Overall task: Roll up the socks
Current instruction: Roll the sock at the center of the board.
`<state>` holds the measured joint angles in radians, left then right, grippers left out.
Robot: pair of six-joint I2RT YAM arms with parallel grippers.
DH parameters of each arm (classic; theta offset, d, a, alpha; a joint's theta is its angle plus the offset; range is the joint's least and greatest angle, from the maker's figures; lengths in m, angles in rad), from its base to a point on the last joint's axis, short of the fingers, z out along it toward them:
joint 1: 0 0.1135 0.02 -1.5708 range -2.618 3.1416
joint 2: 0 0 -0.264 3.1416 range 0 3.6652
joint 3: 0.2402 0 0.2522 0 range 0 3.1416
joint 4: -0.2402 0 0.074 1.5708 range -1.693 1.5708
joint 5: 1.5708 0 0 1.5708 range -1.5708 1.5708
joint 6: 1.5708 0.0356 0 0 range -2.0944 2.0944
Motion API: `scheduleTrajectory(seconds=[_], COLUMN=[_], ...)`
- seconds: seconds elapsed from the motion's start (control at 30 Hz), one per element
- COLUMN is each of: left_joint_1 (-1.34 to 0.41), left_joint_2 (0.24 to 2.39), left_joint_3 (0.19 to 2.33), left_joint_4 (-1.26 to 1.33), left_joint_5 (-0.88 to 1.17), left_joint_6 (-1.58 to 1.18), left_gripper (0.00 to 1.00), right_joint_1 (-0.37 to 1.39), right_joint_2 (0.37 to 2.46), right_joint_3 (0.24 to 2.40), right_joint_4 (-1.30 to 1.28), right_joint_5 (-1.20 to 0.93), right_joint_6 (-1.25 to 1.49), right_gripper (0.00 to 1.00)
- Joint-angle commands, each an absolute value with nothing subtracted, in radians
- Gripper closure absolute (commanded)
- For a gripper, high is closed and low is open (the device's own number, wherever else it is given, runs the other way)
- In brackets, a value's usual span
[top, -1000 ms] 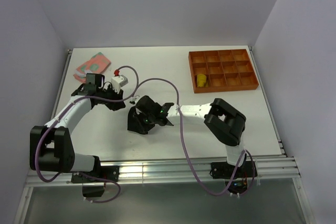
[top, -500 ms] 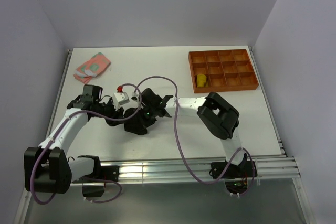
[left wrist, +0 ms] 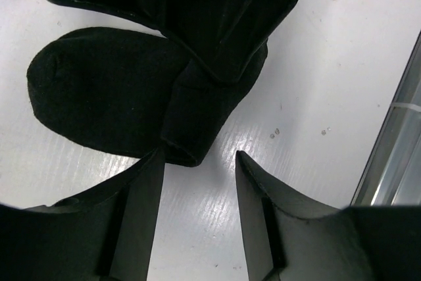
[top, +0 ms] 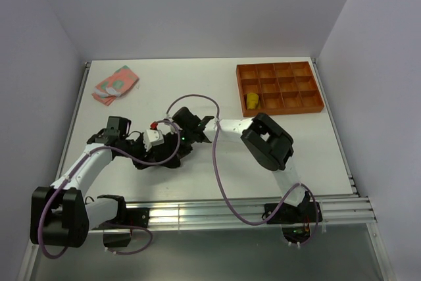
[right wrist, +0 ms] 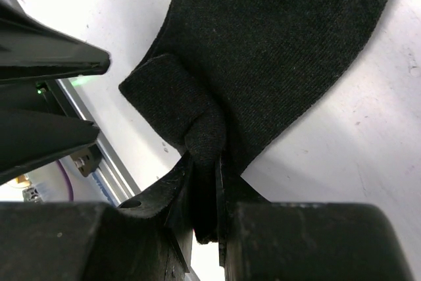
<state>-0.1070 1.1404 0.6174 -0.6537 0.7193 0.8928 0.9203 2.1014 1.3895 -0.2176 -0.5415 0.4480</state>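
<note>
Black sock (left wrist: 99, 90), soft fine-ribbed knit with a rounded toe, lay flat on the glossy white table (top: 296, 143), left of centre. Right gripper (right wrist: 205, 182) was clenched on a bunched fold of it. Left gripper (left wrist: 197, 159) had its jaws spread, gripping nothing. Pink patchy sock (top: 116, 83) sat crumpled at 10 o'clock. The mustard one (top: 252, 101) was a stubby lump in the rigid orange tray (top: 283, 111) at 2 o'clock.

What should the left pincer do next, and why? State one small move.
Probably ease the left pincer forward and close on the black sock's folded end: it is open just short of that fold, while the right pincer pinches the sock.
</note>
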Motion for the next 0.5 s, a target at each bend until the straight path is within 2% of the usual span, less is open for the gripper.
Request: scheduleTrajectory(seconds=[0.0,0.47], left_joint_1=[-0.123,-0.268], left_joint_2=[1.114,1.143], left_joint_3=[0.606,0.565], left_joint_4=[-0.595,-0.491], left_joint_5=[0.718,0.686], left_joint_6=[0.940,0.911], left_gripper=[0.47,0.44], right_joint_1=[0.919,0.920], right_joint_2=[2.115,2.115], right_joint_3=[1.433,1.454], right_joint_4=[-0.206,-0.209], right_joint_5=[-0.563,-0.592], right_joint_6=[0.449,0.434], right_gripper=[0.99,0.99])
